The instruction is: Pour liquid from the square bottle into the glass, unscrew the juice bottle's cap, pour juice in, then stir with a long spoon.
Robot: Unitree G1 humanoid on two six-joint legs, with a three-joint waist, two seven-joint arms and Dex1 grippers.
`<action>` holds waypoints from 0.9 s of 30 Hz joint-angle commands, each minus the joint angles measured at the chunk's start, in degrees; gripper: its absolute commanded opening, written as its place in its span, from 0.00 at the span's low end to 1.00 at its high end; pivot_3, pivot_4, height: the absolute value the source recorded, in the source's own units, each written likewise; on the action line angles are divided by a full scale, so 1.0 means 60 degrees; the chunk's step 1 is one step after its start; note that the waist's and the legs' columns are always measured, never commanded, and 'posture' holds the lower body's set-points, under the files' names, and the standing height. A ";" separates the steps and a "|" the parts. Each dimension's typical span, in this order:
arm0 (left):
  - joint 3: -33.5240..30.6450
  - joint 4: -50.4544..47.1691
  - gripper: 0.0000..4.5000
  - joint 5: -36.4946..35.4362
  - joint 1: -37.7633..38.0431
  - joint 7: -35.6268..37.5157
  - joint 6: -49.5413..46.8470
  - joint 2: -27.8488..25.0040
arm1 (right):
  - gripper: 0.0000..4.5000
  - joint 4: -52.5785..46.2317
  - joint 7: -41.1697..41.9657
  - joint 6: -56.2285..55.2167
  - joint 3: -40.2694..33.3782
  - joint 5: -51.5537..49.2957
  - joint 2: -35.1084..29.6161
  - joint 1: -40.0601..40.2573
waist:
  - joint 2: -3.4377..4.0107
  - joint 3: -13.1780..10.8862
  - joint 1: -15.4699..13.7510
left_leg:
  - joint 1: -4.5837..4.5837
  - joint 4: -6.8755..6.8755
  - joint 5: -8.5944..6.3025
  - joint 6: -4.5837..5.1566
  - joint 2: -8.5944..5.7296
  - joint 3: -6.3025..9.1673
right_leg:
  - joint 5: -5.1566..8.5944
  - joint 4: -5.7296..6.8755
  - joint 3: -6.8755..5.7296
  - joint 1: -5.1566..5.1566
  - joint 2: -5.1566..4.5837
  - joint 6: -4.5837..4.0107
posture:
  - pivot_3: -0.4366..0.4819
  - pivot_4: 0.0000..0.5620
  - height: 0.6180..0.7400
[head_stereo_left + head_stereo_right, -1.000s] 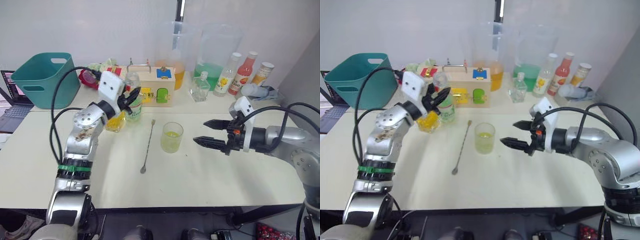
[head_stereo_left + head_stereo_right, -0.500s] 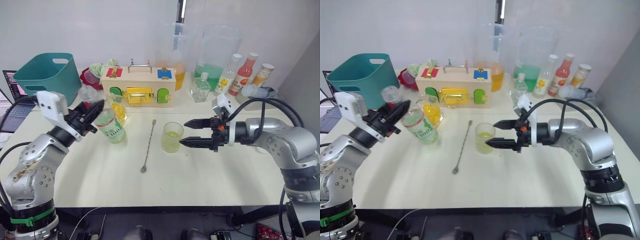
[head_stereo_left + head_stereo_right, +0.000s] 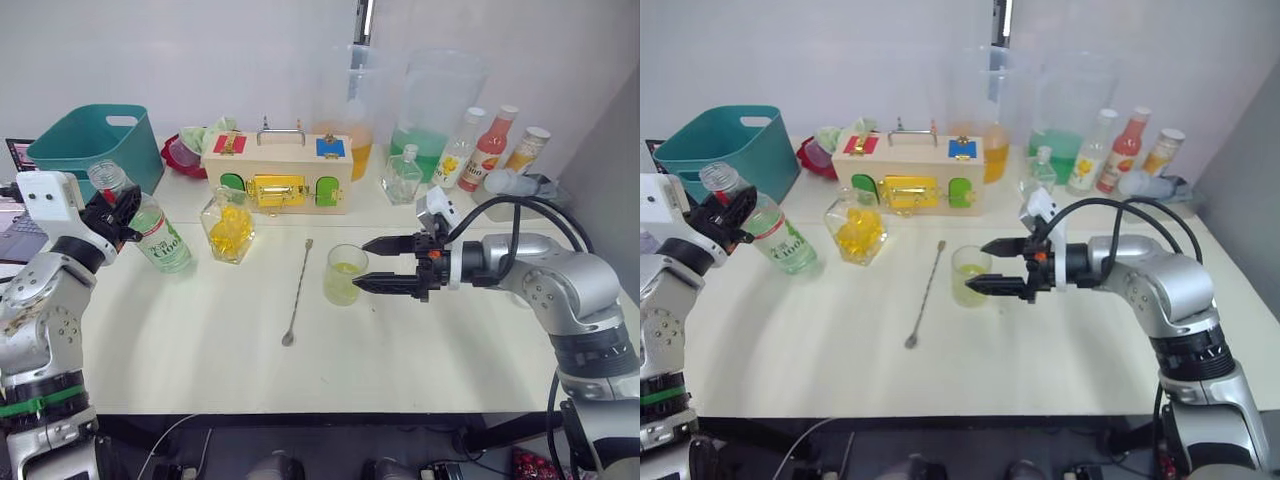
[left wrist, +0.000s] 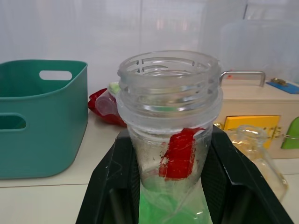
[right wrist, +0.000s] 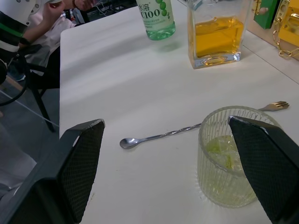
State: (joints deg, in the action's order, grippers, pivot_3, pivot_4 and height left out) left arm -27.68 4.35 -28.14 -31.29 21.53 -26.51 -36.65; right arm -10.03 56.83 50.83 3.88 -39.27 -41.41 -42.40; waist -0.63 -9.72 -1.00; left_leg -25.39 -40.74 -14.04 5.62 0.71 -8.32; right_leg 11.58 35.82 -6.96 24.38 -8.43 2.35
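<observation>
Pale tabletop (image 3: 420, 350) carries everything. Back row, largest first: teal plastic bin (image 3: 85, 150) at far left, two tall clear plastic pitchers, one with orange liquid (image 3: 345, 110) and one with green (image 3: 430, 115), then a wooden latch box with coloured doors (image 3: 278, 172). Right arm lies low across the table; right gripper (image 3: 378, 264) spread wide, one finger to either side of the plain clear cylindrical glass (image 3: 345, 275) without touching it, so the glass is framed but not yet gripped. Glass is more than half full of pale yellow-green liquid. Left gripper (image 3: 112, 212) pinches the slim clear plastic juice bottle with the green-and-white label (image 3: 150, 228) at its neck, well out to the left of the glass and tilted, neck toward the robot's left, base toward the table middle. Wrist view shows the mouth open, threads bare, no cap on; pale green drink fills the body below the shoulder. Judgement: cap step is done and the juice pour comes next. It turns on carrying the bottle rightward across the table to the glass, then swinging its long axis over so the mouth leads; left arm has it, right arm is placed to steady the glass. Squat clear square glass bottle (image 3: 229, 226), yellow liquid about halfway up, stands between the two. Thin long silver spoon (image 3: 296, 293) lies flat just left of the glass, bowl toward the robot.
</observation>
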 commanded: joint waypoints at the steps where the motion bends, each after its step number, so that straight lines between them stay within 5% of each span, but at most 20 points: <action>1: 0.0198 0.0645 0.30 0.0253 -0.0746 0.0322 0.0748 -0.0218 | 1.00 -0.0389 -0.0169 0.0095 -0.0451 -0.0078 -0.0165 0.0036 | -0.0003 0.0000 0.0033 | 0.0000 0.0001 0.0000 -0.0001 0.0000 -0.0003 | 0.0000 0.0000 0.0000 -0.0001 0.0000 0.0000 | 0.48 0.27 0.94; 17: 0.0936 0.1846 0.30 0.1338 -0.1008 0.0449 0.1587 -0.0270 | 1.00 -0.0555 -0.0461 0.0119 -0.0572 -0.0087 -0.0194 0.0145 | -0.0006 0.0000 0.0136 | 0.0002 0.0007 0.0002 -0.0002 0.0003 -0.0008 | 0.0000 0.0000 0.0004 0.0019 -0.0004 0.0000 | 0.48 0.27 0.94; 26: 0.0705 0.1436 0.99 0.1334 -0.1215 0.0110 0.1692 -0.0211 | 1.00 -0.0560 -0.0538 0.0278 -0.0532 -0.0156 -0.0132 0.0064 | -0.0006 0.0000 0.0119 | 0.0001 0.0007 0.0002 -0.0002 0.0003 -0.0008 | -0.0001 0.0000 0.0007 0.0022 -0.0008 -0.0001 | 0.48 0.27 0.94; 27: 0.0675 0.1400 0.99 0.1311 -0.1227 0.0079 0.1699 -0.0202 | 1.00 -0.0550 -0.0539 0.0299 -0.0532 -0.0153 -0.0131 0.0056 | -0.0006 0.0000 0.0117 | 0.0001 0.0007 0.0001 -0.0002 0.0003 -0.0008 | -0.0001 -0.0001 0.0007 0.0021 -0.0009 -0.0001 | 0.48 0.27 0.94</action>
State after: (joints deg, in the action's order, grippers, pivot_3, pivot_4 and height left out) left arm -21.92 15.65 -19.63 -37.30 22.83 -17.53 -36.76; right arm -11.86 53.64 52.65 2.58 -39.47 -41.73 -41.29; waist -0.66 -9.73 -0.30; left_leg -25.38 -40.70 -14.03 5.61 0.73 -8.37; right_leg 11.57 35.81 -6.92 24.51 -8.49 2.34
